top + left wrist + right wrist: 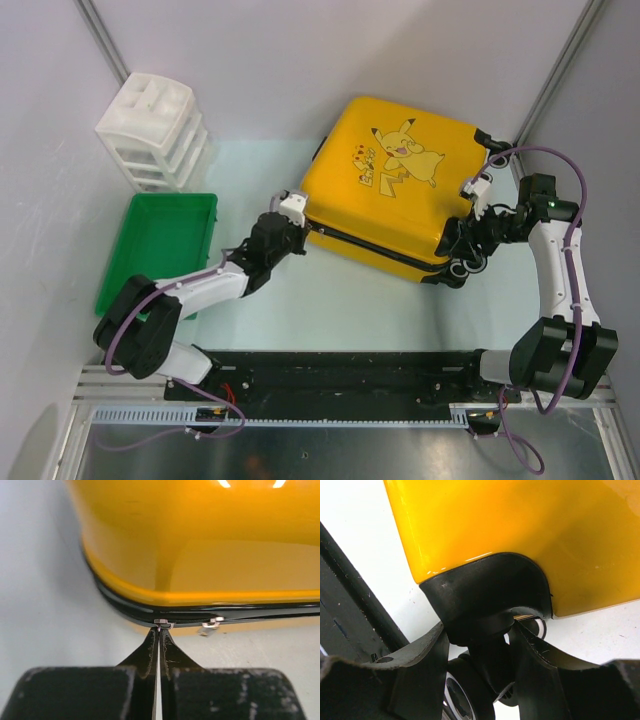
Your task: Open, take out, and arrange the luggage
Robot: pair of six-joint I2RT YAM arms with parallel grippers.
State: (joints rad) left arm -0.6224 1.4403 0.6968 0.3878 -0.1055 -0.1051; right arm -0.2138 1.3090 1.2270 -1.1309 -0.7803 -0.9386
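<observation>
On the table, nearest the arms, the left end effector is pinched shut on a zip pull at the near-left corner of the luggage. The right end effector clasps a wheel by its stem at the near-right corner, apparently bracing the case. The yellow luggage lies flat mid-table, lid closed. Opening looks barely begun: next, the pull must be drawn along the zip and around the corner without slipping from the tips. A green tray and white drawers sit at the far left.
</observation>
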